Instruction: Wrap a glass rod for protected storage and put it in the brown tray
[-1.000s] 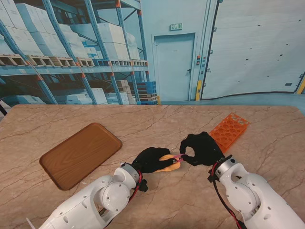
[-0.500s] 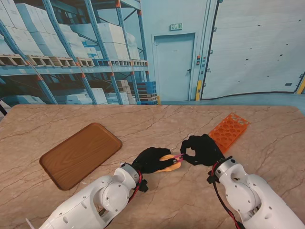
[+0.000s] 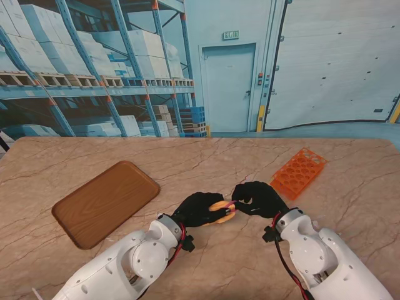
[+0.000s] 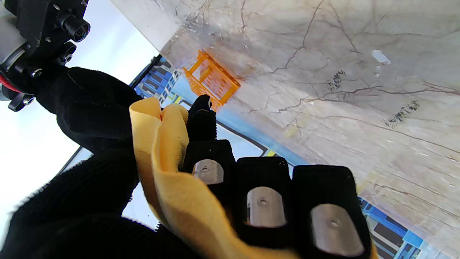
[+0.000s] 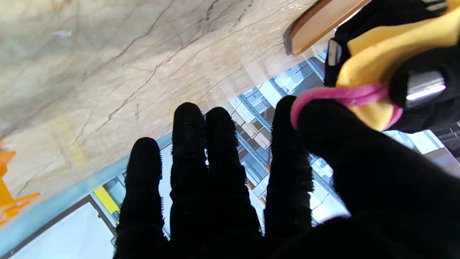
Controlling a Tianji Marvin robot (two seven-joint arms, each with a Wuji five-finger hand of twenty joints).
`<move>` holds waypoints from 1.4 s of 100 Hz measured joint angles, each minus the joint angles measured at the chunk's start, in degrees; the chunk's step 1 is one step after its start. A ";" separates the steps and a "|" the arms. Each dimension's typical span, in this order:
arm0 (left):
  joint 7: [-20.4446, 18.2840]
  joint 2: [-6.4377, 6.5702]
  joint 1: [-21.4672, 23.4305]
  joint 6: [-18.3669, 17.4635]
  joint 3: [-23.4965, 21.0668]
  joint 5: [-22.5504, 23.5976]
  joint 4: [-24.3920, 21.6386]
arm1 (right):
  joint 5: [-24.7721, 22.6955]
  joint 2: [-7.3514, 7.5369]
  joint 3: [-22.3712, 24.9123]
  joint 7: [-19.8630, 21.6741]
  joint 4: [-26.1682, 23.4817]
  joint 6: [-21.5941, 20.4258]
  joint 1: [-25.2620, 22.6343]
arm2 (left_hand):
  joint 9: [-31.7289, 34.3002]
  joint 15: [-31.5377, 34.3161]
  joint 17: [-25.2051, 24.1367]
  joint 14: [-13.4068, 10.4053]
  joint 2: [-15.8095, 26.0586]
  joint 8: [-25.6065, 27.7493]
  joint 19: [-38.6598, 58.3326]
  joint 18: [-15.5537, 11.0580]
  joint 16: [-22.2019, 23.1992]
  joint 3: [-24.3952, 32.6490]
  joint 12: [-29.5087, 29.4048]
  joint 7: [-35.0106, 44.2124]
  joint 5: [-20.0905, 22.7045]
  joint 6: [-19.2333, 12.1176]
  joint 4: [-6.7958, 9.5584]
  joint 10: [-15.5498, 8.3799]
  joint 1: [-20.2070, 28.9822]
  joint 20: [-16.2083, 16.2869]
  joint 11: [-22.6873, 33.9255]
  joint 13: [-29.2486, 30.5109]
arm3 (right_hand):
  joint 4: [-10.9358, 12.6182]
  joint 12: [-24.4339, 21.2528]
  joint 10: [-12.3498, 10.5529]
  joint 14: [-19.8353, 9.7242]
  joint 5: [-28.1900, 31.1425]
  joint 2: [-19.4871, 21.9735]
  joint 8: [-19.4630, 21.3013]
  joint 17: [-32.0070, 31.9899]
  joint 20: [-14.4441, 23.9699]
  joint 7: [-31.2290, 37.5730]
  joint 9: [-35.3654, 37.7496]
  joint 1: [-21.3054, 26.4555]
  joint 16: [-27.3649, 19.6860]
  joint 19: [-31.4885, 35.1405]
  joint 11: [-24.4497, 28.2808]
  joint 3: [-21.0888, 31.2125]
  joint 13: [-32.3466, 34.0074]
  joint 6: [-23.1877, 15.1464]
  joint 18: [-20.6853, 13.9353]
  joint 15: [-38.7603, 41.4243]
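Worktop [image 3: 206,156]: beige marbled slab carrying everything listed here.

Brown tray [image 3: 105,202]: wood-grain, rounded corners, lying flat at the left, well apart from both hands. Nothing in it; only a corner shows in the right wrist view.

Orange rack [image 3: 300,170]: perforated plastic test-tube rack at the right, farther from me than the right hand, not touched.

Left hand [image 3: 199,209]: black-gloved, fingers curled and gripping the yellow cloth bundle at mid-worktop.

Right hand [image 3: 255,199]: black-gloved, just beside the left hand, its thumb and forefinger meeting the bundle's end. The pink band is looped over the thumb side; the other three fingers are spread and idle.

Yellow cloth bundle [image 3: 221,210]: soft foam-like sheet, folded over in the left hand. Judged light, springy and inclined to unroll if released, so best held around its middle with firm, even pressure.

Pink band [image 5: 345,94]: thin elastic loop, stretched between the right hand and the bundle's end. Judged stretchy and liable to snap back or slip off.

Glass rod: not visible in any view, presumably inside the cloth. Judged stiff, slippery and fragile; it could slide out of an open end, so handle through the wrap only, never bending.

Hard to make out: whether the band already encircles the cloth fully, how many turns the wrap has, and the bundle's far end, masked by gloves.
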 measured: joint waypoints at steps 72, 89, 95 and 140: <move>0.52 -0.88 1.96 2.29 -1.81 -6.28 -1.91 | 3.36 -1.69 -3.05 -5.51 3.43 -1.47 0.70 | 0.00 0.00 0.00 0.00 0.84 1.47 0.00 0.01 -0.01 0.48 0.00 2.19 -0.15 0.53 1.79 0.00 -2.55 -0.81 0.15 0.00 | 1.12 0.66 -0.02 0.07 0.44 -0.99 -0.64 0.81 0.76 0.63 1.16 -0.04 1.63 -0.07 2.89 1.79 1.52 0.77 0.12 3.34; 0.33 -0.90 1.97 1.87 -1.84 -6.16 -1.89 | 2.27 -1.85 -3.18 -6.97 3.42 -2.98 0.13 | 0.57 0.00 0.03 0.00 3.93 8.65 0.00 0.01 -0.01 -13.37 0.15 0.46 -0.12 2.07 5.38 -0.36 -9.41 -0.81 0.16 0.33 | 1.12 0.67 -0.02 0.07 0.44 -0.95 -0.67 1.31 0.76 0.63 1.16 -0.02 1.63 -0.07 2.92 1.79 1.52 0.77 0.13 3.37; 0.41 -0.90 1.94 1.70 -1.84 -5.76 -1.80 | 2.18 -1.87 -3.19 -7.07 3.33 -3.37 0.01 | 0.57 0.00 0.04 0.00 3.93 9.26 0.00 0.01 -0.01 -16.68 0.26 0.13 -0.11 2.23 4.35 -0.47 -9.50 -0.81 0.16 0.34 | 1.12 0.67 -0.02 0.07 0.44 -0.94 -0.74 1.30 0.77 0.63 1.16 0.00 1.63 -0.07 3.02 1.79 1.52 0.78 0.13 3.38; 3.87 -1.24 1.87 3.28 -1.57 -1.93 -1.39 | 0.07 -1.86 -3.13 -7.93 3.15 -6.08 -0.39 | 1.23 0.00 0.03 1.53 6.28 6.33 0.07 2.87 -0.01 -10.83 0.00 6.59 2.54 2.36 2.85 0.22 1.14 -3.46 1.42 0.43 | 1.27 0.67 -0.02 0.07 1.14 -0.93 -1.26 1.31 0.78 0.63 1.82 0.03 1.63 -0.07 3.67 2.12 2.05 1.52 0.15 3.49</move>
